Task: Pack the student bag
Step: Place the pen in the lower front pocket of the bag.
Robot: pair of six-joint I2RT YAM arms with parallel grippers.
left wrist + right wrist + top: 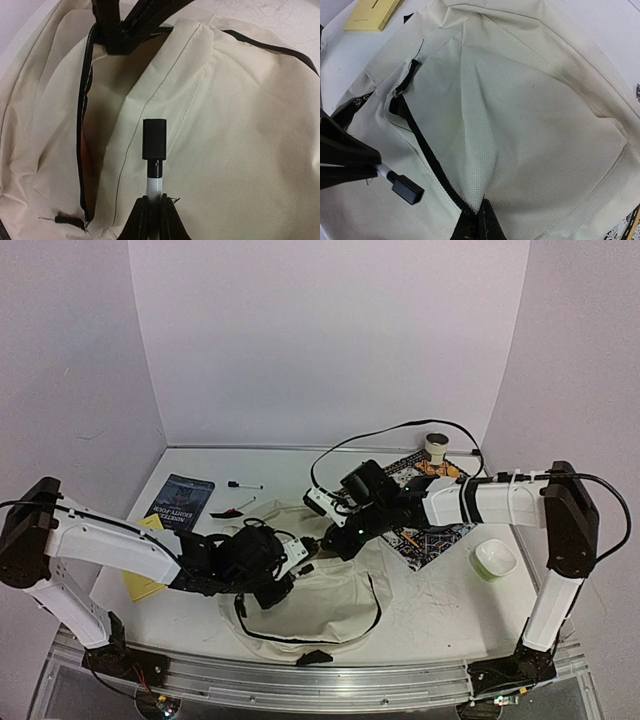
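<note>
The student bag (330, 605) lies flat near the arm bases; R gripper (477, 216) is clamped on the bag's zip edge, holding the mouth up. L gripper (153, 204), over the bag's front panel, is closed on a marker (154, 142), long axis in line w/ the fingers, cap leading. The zip opening (84, 150) sits beside the cap, off-axis at the L-wrist view's left, so L arm is nearer; est. next move: shift sideways, then feed cap-first.

student bag (330, 605): cream, black zips | marker (154, 155): white, black cap
</note>
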